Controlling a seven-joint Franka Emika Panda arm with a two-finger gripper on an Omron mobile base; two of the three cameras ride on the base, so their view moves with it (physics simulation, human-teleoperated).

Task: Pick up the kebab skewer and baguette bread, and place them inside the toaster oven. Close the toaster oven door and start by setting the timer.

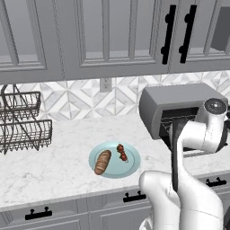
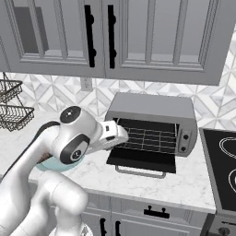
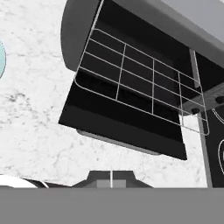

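End effector: we see its tips pressed together at the bottom of the hand view, with nothing between them; it hangs above the worktop just in front of the lowered door.
Toaster oven: we see it standing on the marble worktop against the tiled wall, grey with a rounded top, its control panel at the right end.
Toaster oven door: dropped flat toward us, dark glass up, the silver bar handle at its front edge.
Wire rack: we see it bare inside the oven cavity.
Baguette bread: lying on the left half of a pale blue plate, well to the left of the oven.
Kebab skewer: on the same plate, toward its back right, beside the loaf but apart from it.
Arm: we see it rising between plate and oven, its wrist in front of the oven's left end.
Wire basket rack: two tiers, at the far left of the worktop.
Cooktop: black, just right of the oven.
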